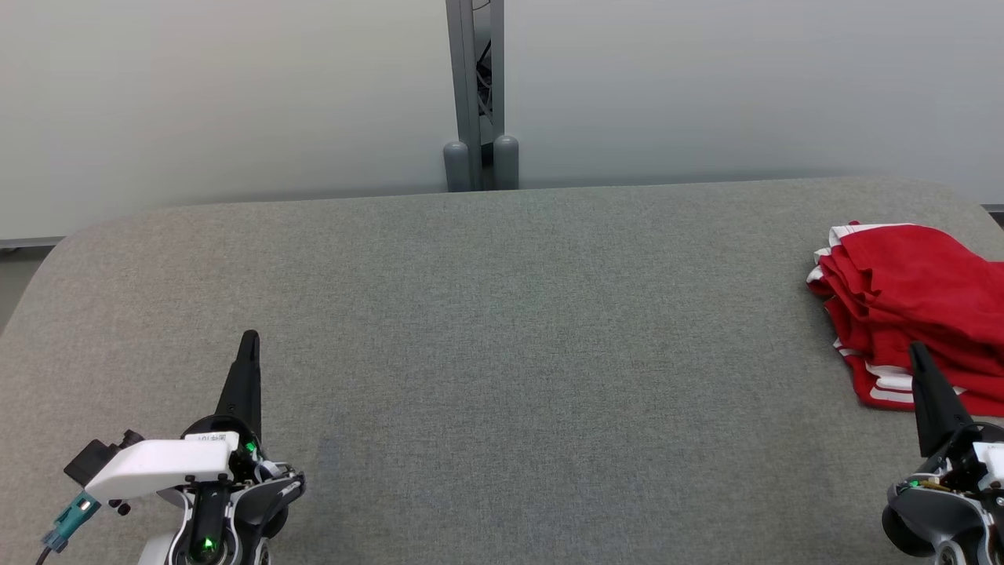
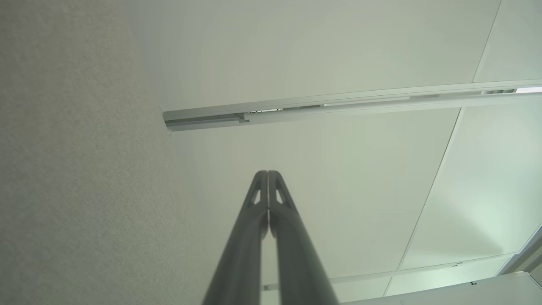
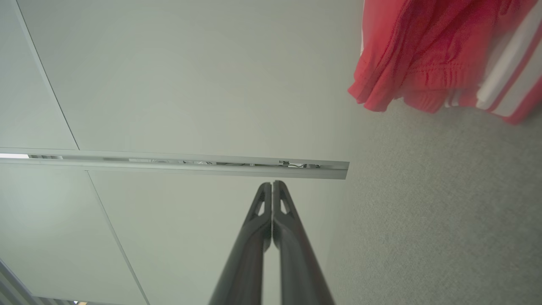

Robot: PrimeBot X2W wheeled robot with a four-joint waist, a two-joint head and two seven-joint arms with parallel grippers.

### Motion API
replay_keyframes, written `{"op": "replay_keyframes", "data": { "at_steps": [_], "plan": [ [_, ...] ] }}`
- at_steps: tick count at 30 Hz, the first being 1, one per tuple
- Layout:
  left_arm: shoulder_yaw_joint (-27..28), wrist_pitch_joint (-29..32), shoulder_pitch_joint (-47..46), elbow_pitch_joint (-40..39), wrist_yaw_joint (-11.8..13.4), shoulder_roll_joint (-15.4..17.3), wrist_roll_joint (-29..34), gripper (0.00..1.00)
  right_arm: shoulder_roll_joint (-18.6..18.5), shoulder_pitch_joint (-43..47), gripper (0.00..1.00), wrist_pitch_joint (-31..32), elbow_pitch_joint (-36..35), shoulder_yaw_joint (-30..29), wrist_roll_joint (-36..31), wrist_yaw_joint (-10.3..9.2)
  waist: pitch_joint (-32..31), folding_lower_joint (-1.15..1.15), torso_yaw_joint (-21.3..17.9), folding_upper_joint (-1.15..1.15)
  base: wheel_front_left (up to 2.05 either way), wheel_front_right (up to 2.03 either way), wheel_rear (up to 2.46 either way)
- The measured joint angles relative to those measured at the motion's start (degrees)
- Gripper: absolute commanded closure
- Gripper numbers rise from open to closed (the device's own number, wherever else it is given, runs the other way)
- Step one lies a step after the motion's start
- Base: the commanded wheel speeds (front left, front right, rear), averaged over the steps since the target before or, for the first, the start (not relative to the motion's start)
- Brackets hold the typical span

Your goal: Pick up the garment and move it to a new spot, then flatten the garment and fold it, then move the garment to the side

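Red garments [image 1: 914, 302] (white-striped) lie stacked on the tabletop [image 1: 502, 329], far right; left hand [image 1: 249, 339] and right hand [image 1: 916, 351] both pressed together.

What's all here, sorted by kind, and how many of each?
Stack of red garments: 1
Grippers, both shut: 2 (left gripper, right gripper)
Grey table: 1
Total: 4

left gripper [image 1: 249, 339] low left, fingers pressed together, pointing up, right gripper [image 1: 916, 351] low right, likewise closed, empty
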Motion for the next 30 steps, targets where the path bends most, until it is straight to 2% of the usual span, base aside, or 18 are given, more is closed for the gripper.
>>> {"op": "replay_keyframes", "data": {
  "at_steps": [30],
  "plan": [
    [0.11,0.02,0.00,0.00,0.00,-0.09,0.12,1.00,0.29,-0.08,1.00,0.41,0.01,-0.41,-0.38,0.00,0.00,0.00,0.00,0.00,0.00,0.00,0.00]
  ]
}}
